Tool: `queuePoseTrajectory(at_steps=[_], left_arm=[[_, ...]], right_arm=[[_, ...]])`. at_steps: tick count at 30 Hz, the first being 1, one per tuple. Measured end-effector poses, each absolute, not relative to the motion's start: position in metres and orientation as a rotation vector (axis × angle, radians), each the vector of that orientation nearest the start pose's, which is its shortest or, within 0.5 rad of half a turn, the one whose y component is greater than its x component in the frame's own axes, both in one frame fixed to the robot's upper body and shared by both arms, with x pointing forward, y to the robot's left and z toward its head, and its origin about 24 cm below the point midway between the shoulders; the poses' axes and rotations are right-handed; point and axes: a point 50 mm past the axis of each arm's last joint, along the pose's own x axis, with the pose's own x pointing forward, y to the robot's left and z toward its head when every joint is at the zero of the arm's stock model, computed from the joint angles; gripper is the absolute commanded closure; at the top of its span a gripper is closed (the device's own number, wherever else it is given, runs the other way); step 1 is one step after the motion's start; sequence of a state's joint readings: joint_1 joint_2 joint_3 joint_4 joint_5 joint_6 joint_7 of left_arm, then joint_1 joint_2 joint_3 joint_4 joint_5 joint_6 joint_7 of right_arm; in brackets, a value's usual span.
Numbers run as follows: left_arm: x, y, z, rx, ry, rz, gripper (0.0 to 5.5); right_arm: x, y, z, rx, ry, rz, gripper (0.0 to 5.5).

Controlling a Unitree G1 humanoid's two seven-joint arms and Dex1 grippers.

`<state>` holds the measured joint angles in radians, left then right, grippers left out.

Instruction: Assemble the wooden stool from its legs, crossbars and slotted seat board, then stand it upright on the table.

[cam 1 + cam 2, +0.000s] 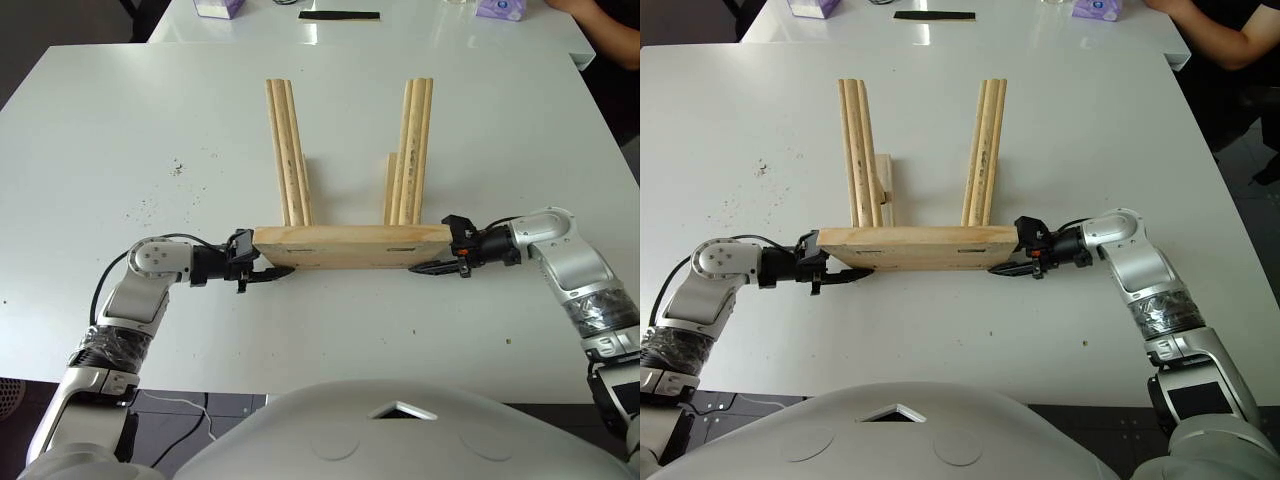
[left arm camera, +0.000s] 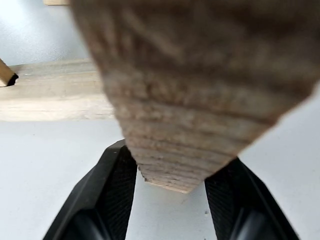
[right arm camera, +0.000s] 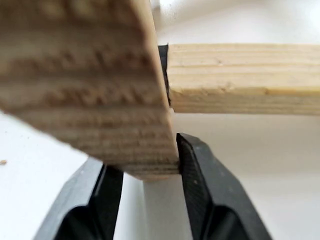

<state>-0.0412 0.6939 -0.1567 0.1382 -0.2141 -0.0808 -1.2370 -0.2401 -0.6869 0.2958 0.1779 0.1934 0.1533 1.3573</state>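
Note:
The wooden stool lies on its side in the middle of the white table (image 1: 120,120). Its slotted seat board (image 1: 350,245) stands on edge nearest me. Two bundles of legs (image 1: 288,150) (image 1: 413,150) point away from it across the table, and short crossbars (image 1: 304,188) show between them near the board. My left gripper (image 1: 262,264) is closing on the board's left end, whose corner sits between its black fingers (image 2: 112,195). At the right end my right gripper (image 1: 437,260) is closing on the board, one finger (image 3: 192,175) on each face.
Small dark specks (image 1: 160,200) lie scattered on the table to the left of the stool. A second table at the back carries two tissue boxes (image 1: 220,8) (image 1: 500,8) and a black strip (image 1: 340,15). Bare tabletop lies on both sides of the stool.

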Motion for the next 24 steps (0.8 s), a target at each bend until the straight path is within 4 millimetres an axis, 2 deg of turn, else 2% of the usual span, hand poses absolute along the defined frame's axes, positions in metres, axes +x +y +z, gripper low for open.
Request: queuePoseTrajectory(at_steps=[4,6,9,14,20,24], left_arm=[[0.22,0.219,0.04,0.363,0.392,-1.322,4.05],[0.221,0.22,0.045,0.292,0.419,-1.302,4.05],[0.223,0.221,0.06,0.164,0.421,-1.275,4.03],[0.221,0.222,0.088,-0.078,0.376,-1.28,4.03],[0.215,0.22,0.099,-0.398,0.248,-1.246,4.03],[0.214,0.208,0.101,-0.627,0.122,-1.197,4.02]], right_arm=[[0.247,-0.194,0.048,-0.306,0.554,1.452,4.0],[0.25,-0.195,0.054,-0.246,0.555,1.435,4.0],[0.251,-0.2,0.071,-0.145,0.563,1.406,4.0],[0.253,-0.211,0.111,0.025,0.484,1.377,3.99],[0.252,-0.22,0.137,0.314,0.333,1.329,3.99],[0.253,-0.219,0.15,0.512,0.181,1.269,3.99]])
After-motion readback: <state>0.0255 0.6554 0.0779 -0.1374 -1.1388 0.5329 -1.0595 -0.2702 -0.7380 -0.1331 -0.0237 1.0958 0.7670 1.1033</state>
